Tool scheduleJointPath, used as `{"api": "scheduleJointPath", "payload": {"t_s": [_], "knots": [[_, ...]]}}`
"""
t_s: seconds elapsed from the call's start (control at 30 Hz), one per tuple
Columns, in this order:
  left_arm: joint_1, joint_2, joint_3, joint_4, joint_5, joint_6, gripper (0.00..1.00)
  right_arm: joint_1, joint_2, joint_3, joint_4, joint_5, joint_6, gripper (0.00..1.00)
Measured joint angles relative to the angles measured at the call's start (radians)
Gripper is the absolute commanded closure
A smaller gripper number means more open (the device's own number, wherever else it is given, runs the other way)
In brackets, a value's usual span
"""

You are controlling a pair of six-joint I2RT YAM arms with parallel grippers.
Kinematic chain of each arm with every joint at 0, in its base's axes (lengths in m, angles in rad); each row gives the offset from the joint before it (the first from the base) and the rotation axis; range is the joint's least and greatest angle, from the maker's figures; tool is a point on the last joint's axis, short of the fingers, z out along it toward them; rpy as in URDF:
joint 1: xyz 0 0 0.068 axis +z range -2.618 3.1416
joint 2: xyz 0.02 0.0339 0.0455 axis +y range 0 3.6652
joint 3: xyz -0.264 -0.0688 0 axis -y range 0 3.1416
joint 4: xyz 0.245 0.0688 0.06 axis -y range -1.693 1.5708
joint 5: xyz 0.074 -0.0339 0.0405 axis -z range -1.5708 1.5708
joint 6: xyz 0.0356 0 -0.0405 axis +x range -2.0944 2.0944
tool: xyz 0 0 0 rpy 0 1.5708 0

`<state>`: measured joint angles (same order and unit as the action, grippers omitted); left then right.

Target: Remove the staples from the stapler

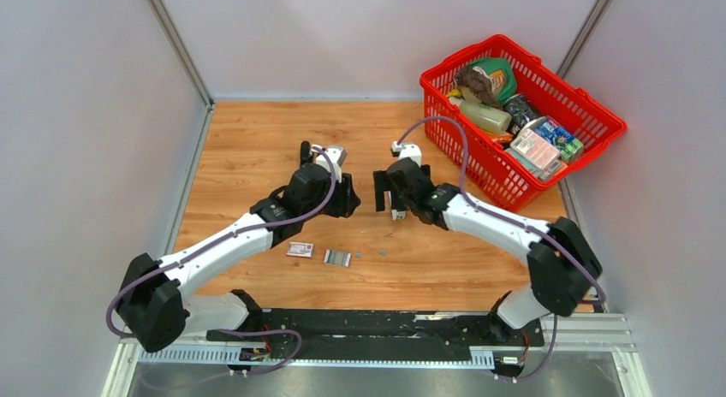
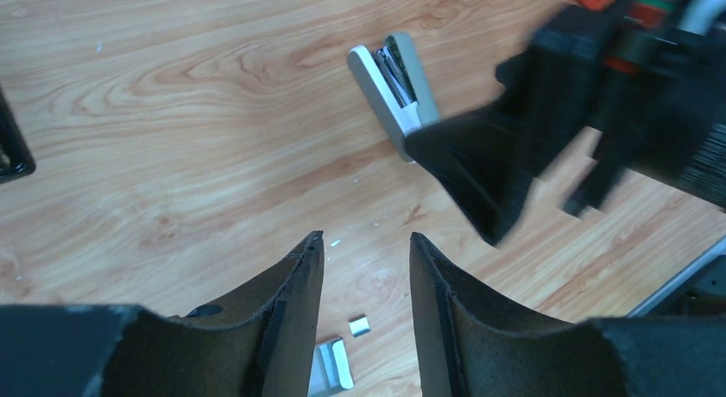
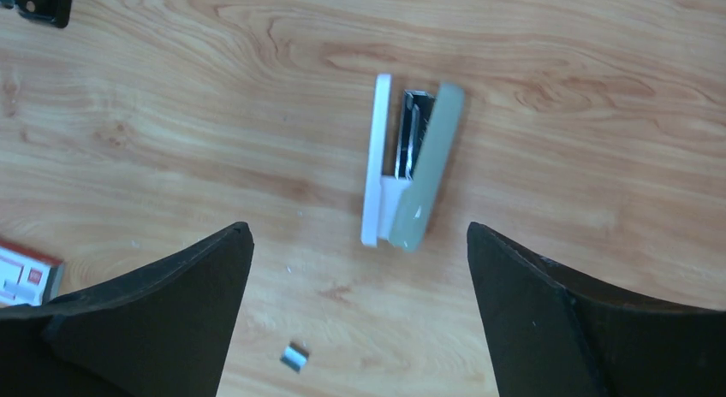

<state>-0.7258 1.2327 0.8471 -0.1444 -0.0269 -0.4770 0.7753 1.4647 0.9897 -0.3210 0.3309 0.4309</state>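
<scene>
Your left gripper (image 2: 365,236) hangs half spread and empty, with the stapler (image 2: 395,85) ahead, off to its right. Your right gripper (image 3: 360,228) is nearer: jaws wide and empty, the stapler on the table (image 3: 171,115) dead ahead, its long axis crossing their closing line. Overhead mostly hides it, but shows a staple strip (image 1: 336,257).

Bare tabletop (image 1: 257,140) gives free passage left of and beyond both arms, save for a black object just past the left one, while the red basket (image 1: 591,106) blocks the far right corner. The stapler (image 3: 411,179) (lying open on the wood) has clear board all round it, with the right gripper (image 3: 360,230) spread wide above it and the left gripper (image 2: 366,238) parted close alongside. Nearer the bases, a red-and-white box (image 1: 300,250) and the staples (image 1: 336,257) are low obstacles.
</scene>
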Motion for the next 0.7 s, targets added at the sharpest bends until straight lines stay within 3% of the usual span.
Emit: {"api": "scheduleJointPath", "payload": {"t_s": [0.3, 0.7], "knots": [[0.000, -0.164, -0.069, -0.043, -0.027, -0.022, 0.51, -0.021, 0.298, 0.170, -0.021, 0.042, 0.029, 0.00], [0.000, -0.217, -0.115, -0.073, -0.027, -0.007, 0.50, -0.055, 0.412, 0.256, -0.053, 0.114, 0.072, 0.00]]}}
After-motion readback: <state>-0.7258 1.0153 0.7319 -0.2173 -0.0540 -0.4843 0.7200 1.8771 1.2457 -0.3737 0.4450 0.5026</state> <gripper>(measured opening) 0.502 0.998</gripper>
